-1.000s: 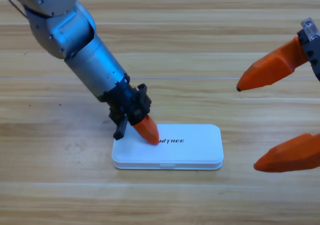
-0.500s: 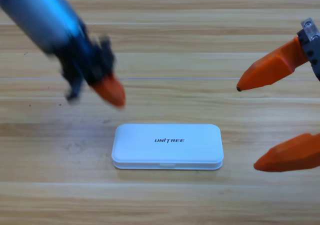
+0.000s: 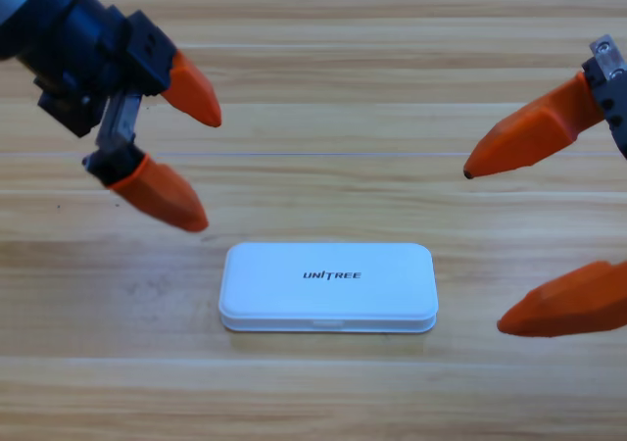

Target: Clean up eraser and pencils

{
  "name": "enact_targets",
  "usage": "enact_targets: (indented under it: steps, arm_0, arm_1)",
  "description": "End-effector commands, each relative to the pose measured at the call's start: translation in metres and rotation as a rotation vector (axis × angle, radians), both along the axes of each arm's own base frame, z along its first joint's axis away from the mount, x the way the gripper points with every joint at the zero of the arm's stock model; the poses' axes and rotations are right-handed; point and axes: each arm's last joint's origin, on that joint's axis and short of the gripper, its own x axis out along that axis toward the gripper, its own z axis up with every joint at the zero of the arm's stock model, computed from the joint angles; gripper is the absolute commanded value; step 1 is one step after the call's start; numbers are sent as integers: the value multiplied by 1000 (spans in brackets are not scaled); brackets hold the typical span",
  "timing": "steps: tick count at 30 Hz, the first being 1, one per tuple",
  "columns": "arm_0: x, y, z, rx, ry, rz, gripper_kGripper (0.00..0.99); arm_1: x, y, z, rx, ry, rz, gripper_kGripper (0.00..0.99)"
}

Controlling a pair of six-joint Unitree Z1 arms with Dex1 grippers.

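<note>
The white UNITREE case [image 3: 328, 286] lies with its lid down on the wooden table, a little below the middle. The eraser and the pencils are out of view. My left gripper [image 3: 209, 174] hangs open at the upper left, above and to the left of the case, with nothing between its orange jaws. At the right edge my right gripper [image 3: 484, 252] waits open and empty, its two orange jaws wide apart.
The wooden table [image 3: 323, 88] stretches bare behind the case and in front of it. The case's nearest long edge lies towards the table's front.
My left gripper lifted off the case's lid, drew back up and to the left, and opened its jaws. The right gripper and the case have not moved.
</note>
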Motion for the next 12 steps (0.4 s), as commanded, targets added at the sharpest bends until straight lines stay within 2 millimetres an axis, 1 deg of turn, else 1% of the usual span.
enact_targets:
  steps: [1,5,7,10,12]
  arm_0:
    - [-3,-3,-10,50,18,31,990]
    - [-4,0,-5,37,-17,67,990]
    - [-4,4,-3,28,-55,115,990]
    - [-6,14,0,-14,-188,271,990]
    - [-13,30,4,-77,-329,420,990]
  arm_1:
    - [7,0,-11,-14,32,-24,989]
    - [7,0,-11,-14,32,-24,989]
    - [7,1,-11,-15,33,-24,989]
    - [8,1,-12,-17,34,-24,989]
    - [8,1,-12,-19,36,-24,989]
